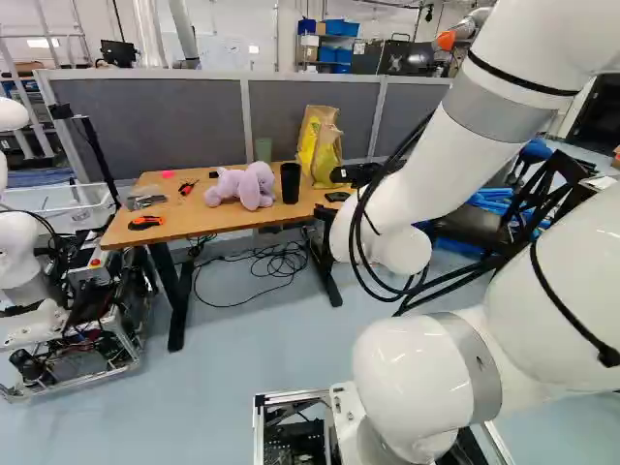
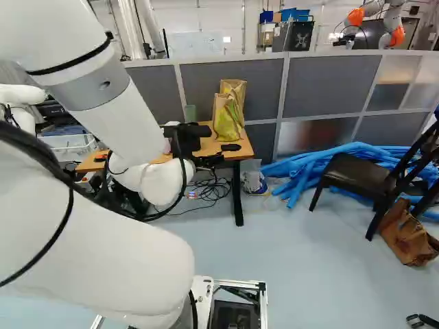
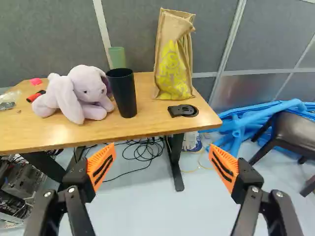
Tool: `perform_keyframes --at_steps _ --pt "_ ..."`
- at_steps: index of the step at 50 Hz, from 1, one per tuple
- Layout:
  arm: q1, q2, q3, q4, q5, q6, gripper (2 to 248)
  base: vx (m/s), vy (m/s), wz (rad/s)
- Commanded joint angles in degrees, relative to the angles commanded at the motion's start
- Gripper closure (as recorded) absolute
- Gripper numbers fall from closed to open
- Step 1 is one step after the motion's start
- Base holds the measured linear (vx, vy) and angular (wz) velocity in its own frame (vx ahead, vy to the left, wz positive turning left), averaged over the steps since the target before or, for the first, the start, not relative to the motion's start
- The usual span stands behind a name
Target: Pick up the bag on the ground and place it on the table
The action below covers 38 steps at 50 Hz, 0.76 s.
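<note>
From the base, the table [image 3: 140, 118] lies around 11 o'clock. On it, the plush rabbit [image 3: 76, 96] rests on its belly, a low, steady pose; the black cup [image 3: 122, 93] stands upright beside it. The printed bag [image 3: 173, 59] also stands upright, probably stiffened by its contents. Your claw [image 3: 162, 146] faces the table, fingers wide apart with nothing between them, so it's ready to receive something but aimed away from the pickup. Towards 1 o'clock, blue tubes [image 2: 322, 164] lie behind the chair [image 2: 360, 178]. Your likely target, the brown bag [image 2: 409, 236], is on the floor around 2 o'clock; its slumped shape may fold when pinched.
</note>
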Motion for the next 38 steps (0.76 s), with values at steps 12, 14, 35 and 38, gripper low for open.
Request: perform_keyframes --at_steps 12,14,35,38 --pt "0.0 0.5 1.0 0.0 1.0 0.0 3 0.000 0.000 0.000" --pt "0.0 0.5 1.1 0.0 1.1 0.0 3 0.000 0.000 0.000" --pt "0.0 0.6 1.2 0.0 1.2 0.0 3 0.000 0.000 0.000" --pt "0.0 0.6 1.2 0.0 1.2 0.0 3 0.000 0.000 0.000"
